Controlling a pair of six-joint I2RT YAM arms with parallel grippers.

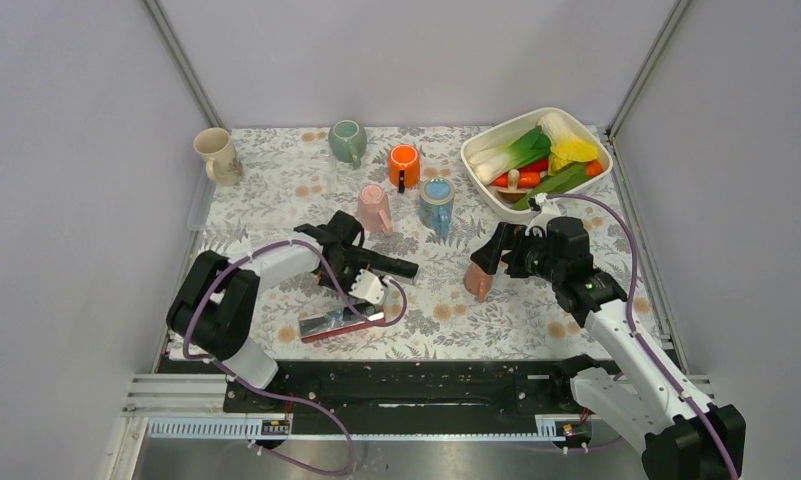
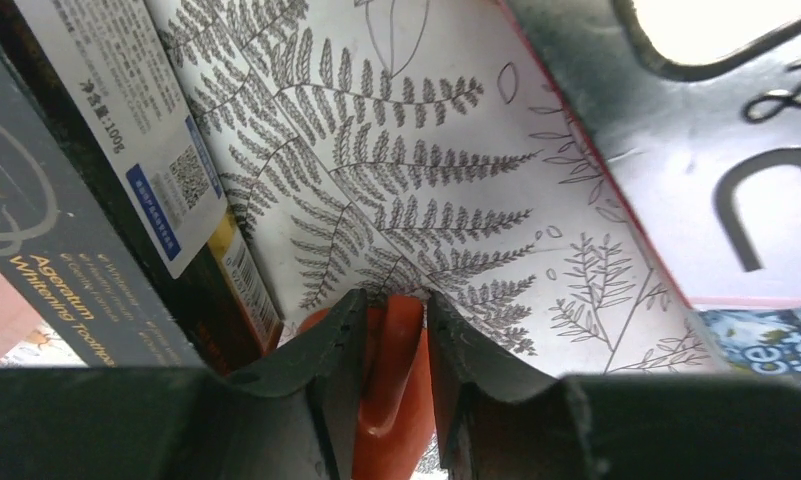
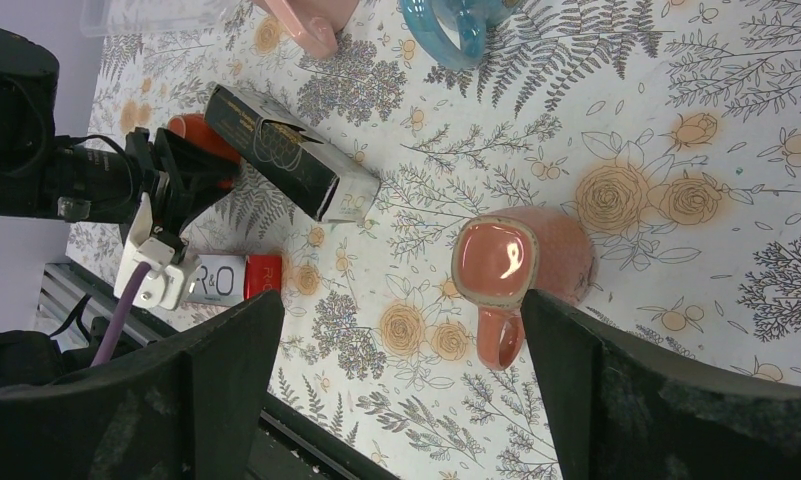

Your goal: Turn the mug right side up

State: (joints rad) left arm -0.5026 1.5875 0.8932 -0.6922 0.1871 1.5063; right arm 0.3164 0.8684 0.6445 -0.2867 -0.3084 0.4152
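Observation:
A salmon-pink mug stands on the floral tablecloth, right of centre. In the right wrist view the mug seems to be bottom up: a flat glossy face with a tan ring points upward, and its handle points toward the near edge. My right gripper is open and empty just above the mug, with a finger beside it. My left gripper is low over the table at centre left. Its jaws are closing on a small orange-red object.
A dark carton lies against the left gripper, and a red-and-silver box lies nearer the front. Cream, green, orange, pink and blue mugs stand behind. A white bowl of vegetables is at back right.

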